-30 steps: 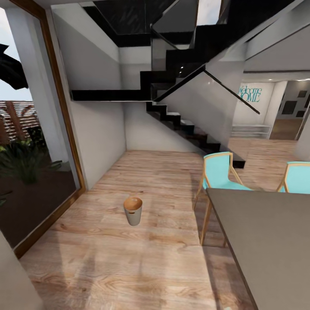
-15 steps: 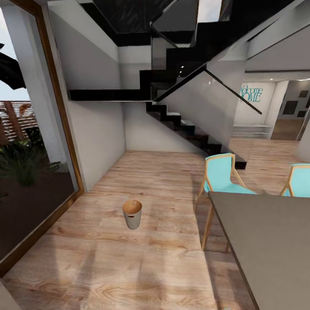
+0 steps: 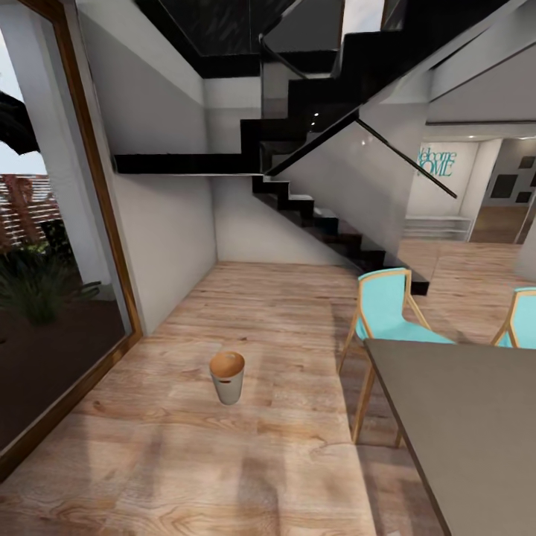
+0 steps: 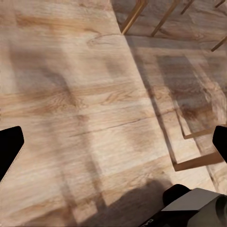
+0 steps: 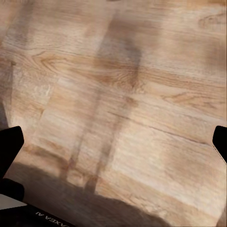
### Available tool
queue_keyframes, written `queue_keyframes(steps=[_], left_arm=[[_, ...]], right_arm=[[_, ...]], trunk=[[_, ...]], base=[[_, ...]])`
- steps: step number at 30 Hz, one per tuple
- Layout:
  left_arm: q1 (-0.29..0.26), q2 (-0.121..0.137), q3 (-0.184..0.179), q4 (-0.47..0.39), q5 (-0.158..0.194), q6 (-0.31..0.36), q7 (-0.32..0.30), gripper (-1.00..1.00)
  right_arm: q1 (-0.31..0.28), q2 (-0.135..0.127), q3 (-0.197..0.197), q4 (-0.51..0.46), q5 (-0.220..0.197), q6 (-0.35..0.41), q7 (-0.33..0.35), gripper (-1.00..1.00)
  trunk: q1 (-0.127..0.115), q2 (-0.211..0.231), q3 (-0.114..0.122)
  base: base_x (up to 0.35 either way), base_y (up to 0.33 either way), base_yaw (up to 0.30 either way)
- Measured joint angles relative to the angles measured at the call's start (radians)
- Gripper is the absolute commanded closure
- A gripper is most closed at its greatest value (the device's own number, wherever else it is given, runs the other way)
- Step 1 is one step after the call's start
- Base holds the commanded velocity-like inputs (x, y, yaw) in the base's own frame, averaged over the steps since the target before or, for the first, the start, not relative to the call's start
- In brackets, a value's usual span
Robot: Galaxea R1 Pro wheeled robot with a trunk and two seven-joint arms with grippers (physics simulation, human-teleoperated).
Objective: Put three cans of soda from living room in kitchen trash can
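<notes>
While the robot is in transit across the light wood floor (image 3: pixel 283 313), the tash can (image 3: pixel 227 377) stands upright on bare boards ahead, between a tall glazed window wall (image 3: pixel 45 246) and a grey table (image 3: pixel 461 417) with turquoise chairs (image 3: pixel 383 309) tucked at its far edge. Its brown inside looks empty from the head view, and no soda can appears anywhere. A black staircase (image 3: pixel 320 216) rises behind.

In the left wrist view, the left gripper (image 4: pixel 113 142) has both dark fingertips at the frame's outer edges, spread wide, with only floorboards between them; it holds nothing. The right gripper (image 5: pixel 113 142) reads the same in its own view: fingers far apart over bare wood, carrying nothing.

The likely trouble from here is navigational. The table corner sits close beside the robot's right, so a turn of the base could clip it or a chair leg. The bin is light-looking and free-standing; a passing wheel or arm could tip it or shove it off its spot.
</notes>
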Motion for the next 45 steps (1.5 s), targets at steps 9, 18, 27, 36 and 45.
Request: queue_keyframes(steps=[9, 18, 27, 36, 45], left_arm=[[0.000, 0.000, 0.000, 0.000, 0.000, 0.000, 0.000, -1.00], [0.000, 0.000, 0.000, 0.000, 0.000, 0.000, 0.000, -1.00], [0.000, 0.000, 0.003, 0.000, 0.000, 0.000, 0.000, -1.00], [0.000, 0.000, 0.003, 0.000, 0.000, 0.000, 0.000, -1.00], [0.000, 0.000, 0.003, 0.000, 0.000, -0.001, 0.000, -1.00]], right_arm=[[0.000, 0.000, 0.000, 0.000, 0.000, 0.000, 0.000, -1.00], [0.000, 0.000, 0.000, 0.000, 0.000, 0.000, 0.000, -1.00], [0.000, 0.000, 0.000, 0.000, 0.000, 0.000, 0.000, -1.00], [0.000, 0.000, 0.000, 0.000, 0.000, 0.000, 0.000, -1.00], [0.000, 0.000, 0.000, 0.000, 0.000, 0.000, 0.000, -1.00]], trunk=[[0.000, 0.000, 0.000], [0.000, 0.000, 0.000], [0.000, 0.000, 0.000], [0.000, 0.000, 0.000], [0.000, 0.000, 0.000]], base=[[0.166, 0.000, 0.000], [0.159, 0.000, 0.000], [0.195, 0.000, 0.000], [0.163, 0.000, 0.000], [0.108, 0.000, 0.000]])
